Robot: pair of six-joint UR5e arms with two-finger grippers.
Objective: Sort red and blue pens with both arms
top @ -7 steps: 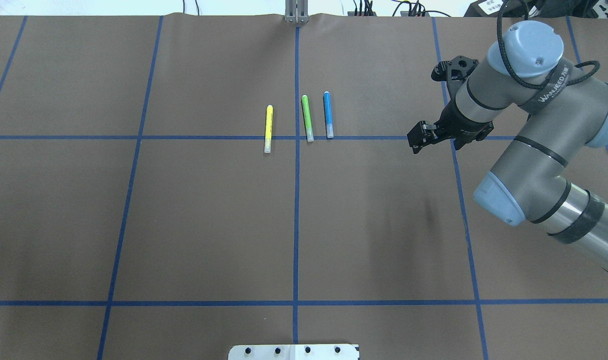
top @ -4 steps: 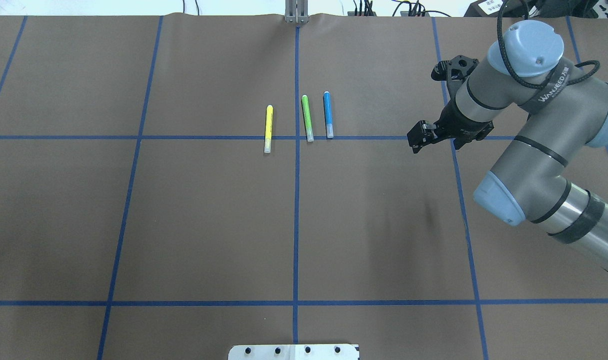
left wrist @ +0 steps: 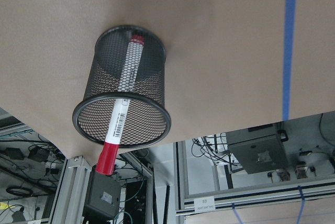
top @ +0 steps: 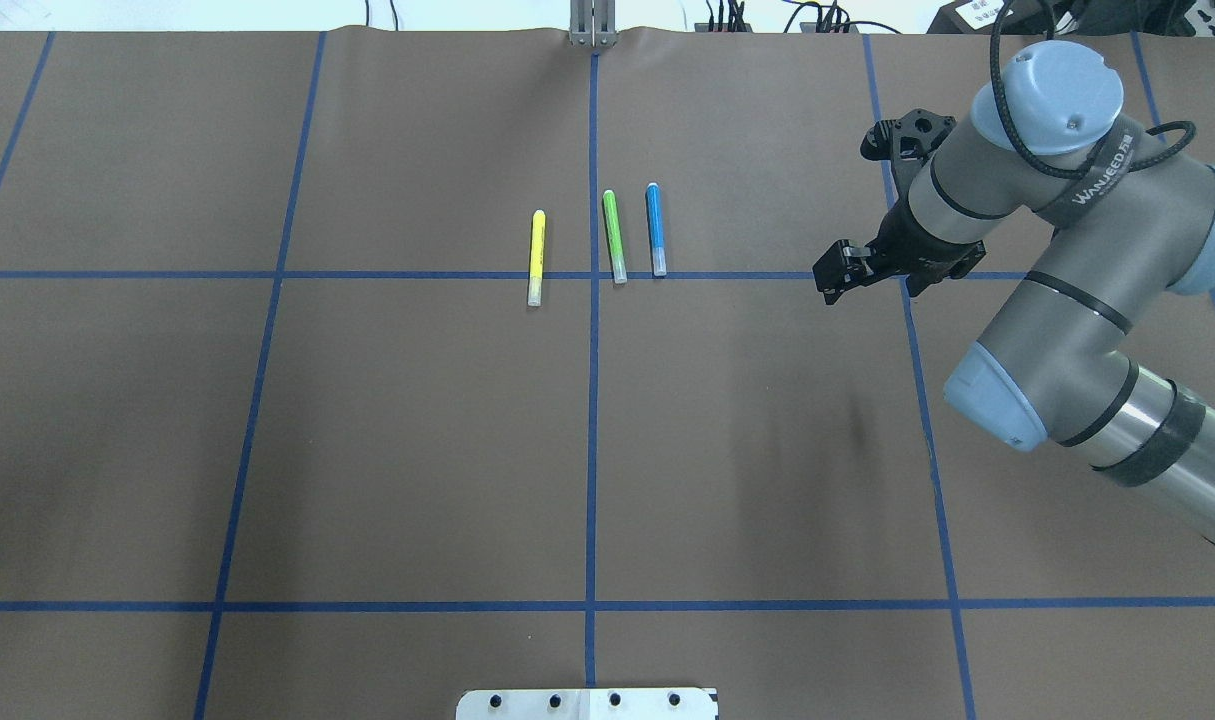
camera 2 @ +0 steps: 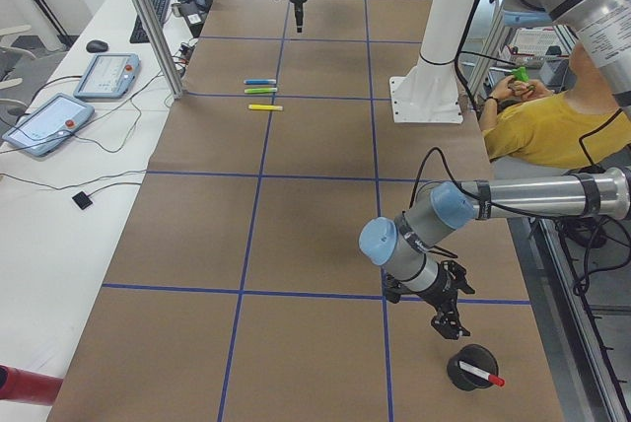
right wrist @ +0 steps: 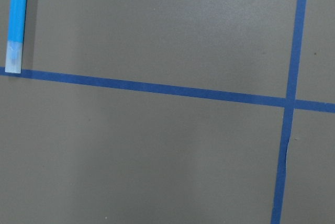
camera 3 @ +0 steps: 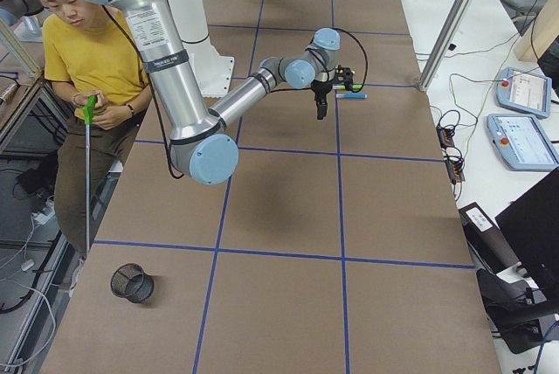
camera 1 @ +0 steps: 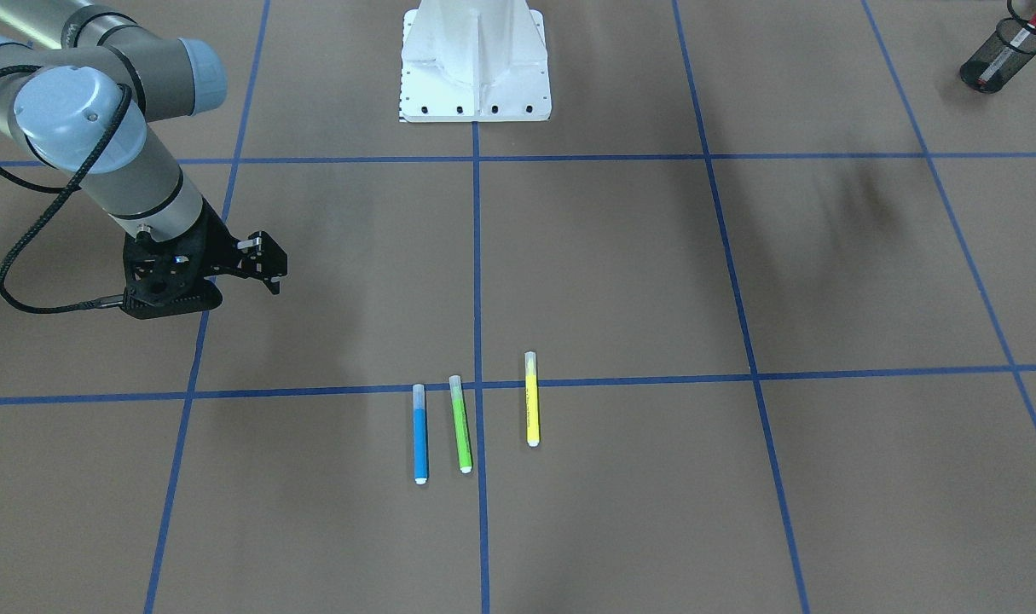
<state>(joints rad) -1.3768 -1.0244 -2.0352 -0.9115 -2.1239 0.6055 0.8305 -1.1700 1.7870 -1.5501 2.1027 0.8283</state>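
The blue pen (top: 655,228) (camera 1: 419,433) lies flat near the table's middle, its clear cap on a blue tape line; its capped end shows in the right wrist view (right wrist: 17,20). My right gripper (top: 830,278) (camera 1: 269,263) hovers open and empty, well to the right of it in the overhead view. The red pen (left wrist: 125,85) (camera 1: 1010,47) stands tilted in a black mesh cup (left wrist: 125,101) (camera 2: 473,370) at the table's left end. My left gripper (camera 2: 451,319) hangs just above and beside that cup; it is open.
A green marker (top: 614,236) and a yellow marker (top: 535,257) lie parallel to the blue pen on its left. Another mesh cup (camera 3: 133,283) stands at the table's right end. The robot's white base (camera 1: 475,64) is at the near edge. A person in yellow (camera 3: 87,59) sits behind.
The right arm has stayed where it was. The three markers on the table have not moved.
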